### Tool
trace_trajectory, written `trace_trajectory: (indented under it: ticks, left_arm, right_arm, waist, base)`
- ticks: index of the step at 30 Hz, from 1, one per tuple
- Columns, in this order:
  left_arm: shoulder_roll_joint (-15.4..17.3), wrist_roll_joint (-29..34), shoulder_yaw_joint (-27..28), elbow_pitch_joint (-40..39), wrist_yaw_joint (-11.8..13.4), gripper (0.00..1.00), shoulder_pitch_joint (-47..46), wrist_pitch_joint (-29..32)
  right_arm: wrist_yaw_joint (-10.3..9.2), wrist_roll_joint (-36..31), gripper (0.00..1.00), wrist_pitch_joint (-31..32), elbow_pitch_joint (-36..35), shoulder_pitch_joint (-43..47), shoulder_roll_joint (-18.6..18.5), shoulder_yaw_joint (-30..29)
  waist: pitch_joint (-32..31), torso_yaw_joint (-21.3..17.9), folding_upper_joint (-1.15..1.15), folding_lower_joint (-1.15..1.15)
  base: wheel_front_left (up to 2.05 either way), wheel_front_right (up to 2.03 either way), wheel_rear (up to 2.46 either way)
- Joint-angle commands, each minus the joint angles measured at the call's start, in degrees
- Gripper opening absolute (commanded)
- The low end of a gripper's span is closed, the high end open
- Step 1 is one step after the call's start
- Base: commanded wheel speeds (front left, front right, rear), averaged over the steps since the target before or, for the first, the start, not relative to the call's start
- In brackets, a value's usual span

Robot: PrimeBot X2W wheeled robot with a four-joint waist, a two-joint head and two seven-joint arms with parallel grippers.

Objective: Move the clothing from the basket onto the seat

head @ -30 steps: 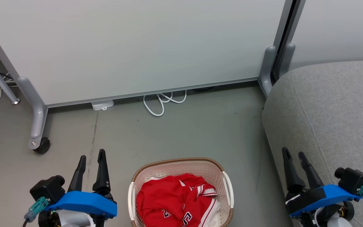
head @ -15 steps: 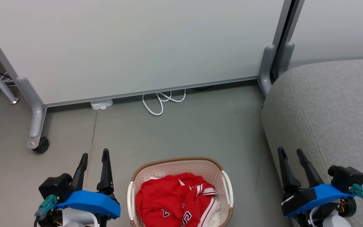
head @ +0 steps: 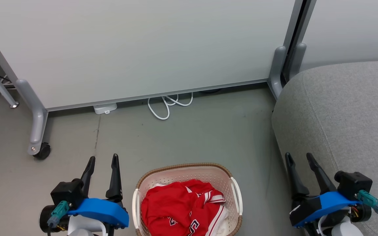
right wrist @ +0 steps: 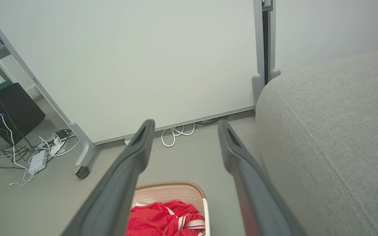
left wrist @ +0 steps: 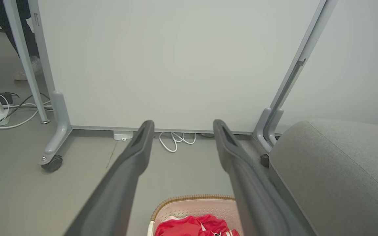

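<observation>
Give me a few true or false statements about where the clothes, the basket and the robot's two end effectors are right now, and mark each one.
1. The red clothing lies in the basket. True.
2. The left end effector is shut on a garment. False: it is open and holds nothing, to the left of the basket.
3. The grey seat stands to the right of the basket. True.
4. The white cable lies coiled in the basket. False: it lies on the floor at the foot of the partition.
5. The right end effector is open. True.
</observation>
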Motion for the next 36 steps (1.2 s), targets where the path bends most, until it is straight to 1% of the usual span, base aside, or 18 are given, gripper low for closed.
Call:
trace_trajectory:
  ticks: [1, 25, 36]
  left_arm:
    - [0.3, 1.3, -0.1, 0.0, 0.0, 1.00, -1.0, -0.6]
    - [0.1, 10.9, -0.8, 0.8, 0.4, 1.00, -0.9, -3.1]
    - [-0.1, 10.3, -0.5, 0.7, 0.4, 1.00, -0.7, -3.0]
  right_arm:
    - [0.11, -1.4, 1.00, -0.5, -0.1, -1.0, -0.4, 0.1]
    - [0.09, -10.9, 1.00, -2.9, 0.0, -1.3, -0.4, 1.1]
    - [0.09, -10.7, 1.00, -3.0, 0.1, -1.2, -0.4, 1.1]
  waist:
    - [0.0, 0.0, 0.00, 0.00]
    - [0.4, -0.4, 0.00, 0.00]
    - [0.3, -0.6, 0.00, 0.00]
  base:
    - [0.00, 0.00, 0.00]
    - [0.00, 0.00, 0.00]
    - [0.00, 0.00, 0.00]
